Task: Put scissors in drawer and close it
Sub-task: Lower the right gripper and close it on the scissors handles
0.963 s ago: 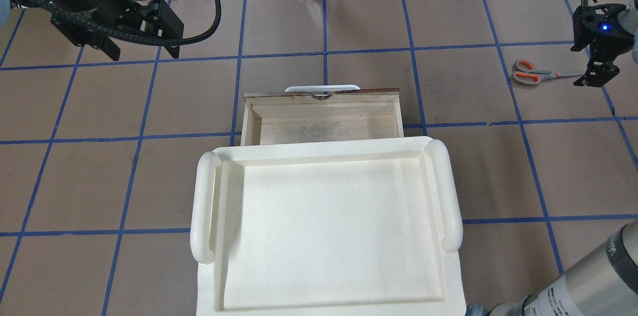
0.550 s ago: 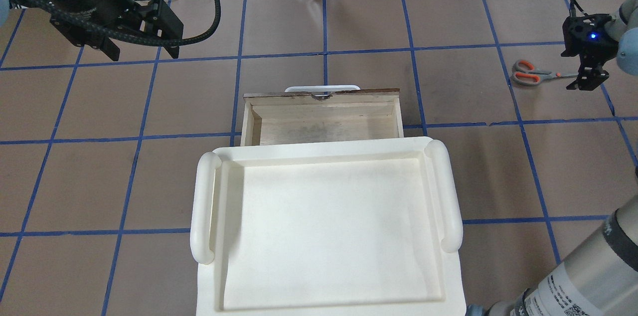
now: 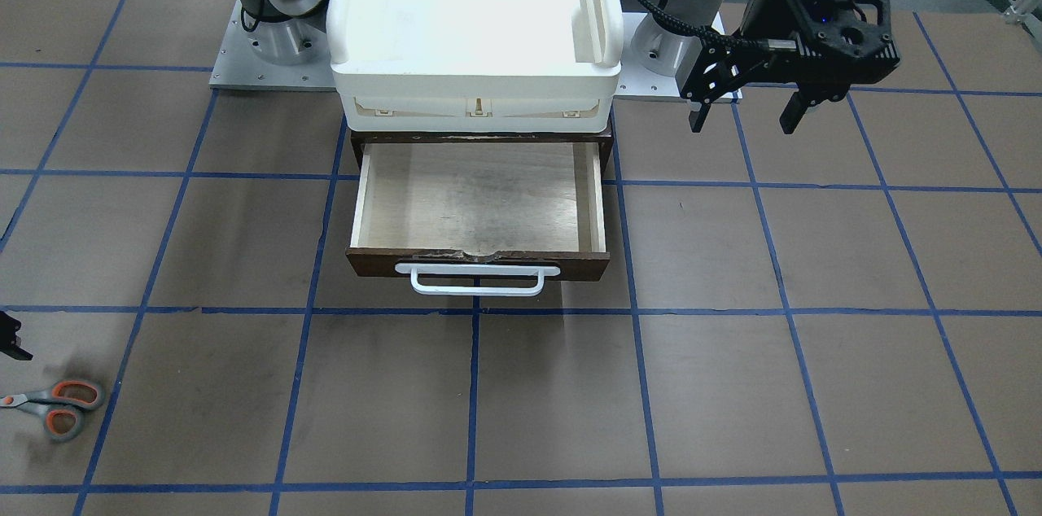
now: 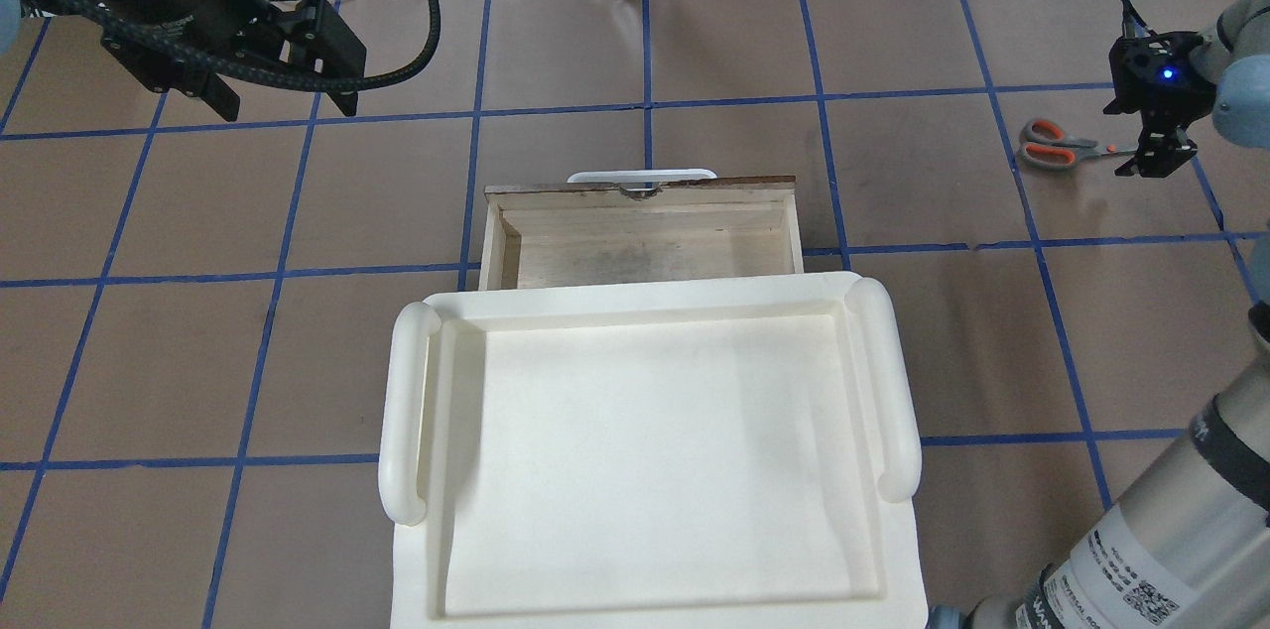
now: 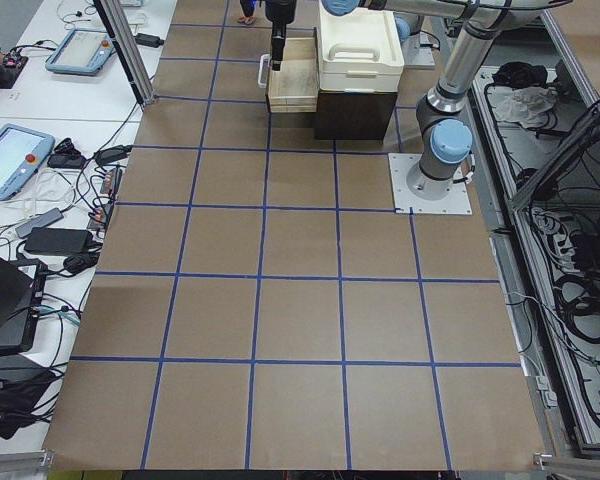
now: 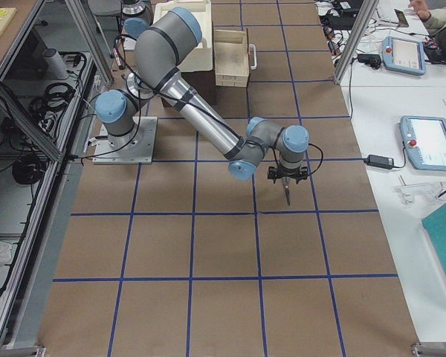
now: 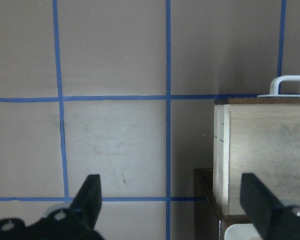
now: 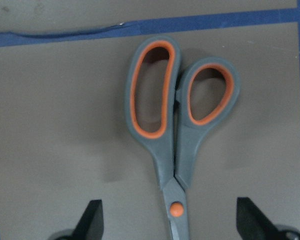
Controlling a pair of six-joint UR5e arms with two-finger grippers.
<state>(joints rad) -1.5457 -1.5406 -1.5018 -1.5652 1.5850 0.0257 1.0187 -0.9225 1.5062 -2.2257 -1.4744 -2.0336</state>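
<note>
Squarely between spread right gripper fingers: scissors pivot.

One small pair of grey-handled scissors, one wide wooden drawer, one white plastic tray, and two black grippers: the left gripper and the right gripper.

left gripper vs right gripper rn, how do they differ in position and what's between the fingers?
1. The left gripper hangs beside the open drawer; the right gripper sits over the scissors, well off to the drawer's side.
2. The left gripper's jaws frame the table and the drawer's edge; the right gripper's jaws straddle the scissors near the pivot, without touching them.
Shared: both are open and hold nothing.
</note>
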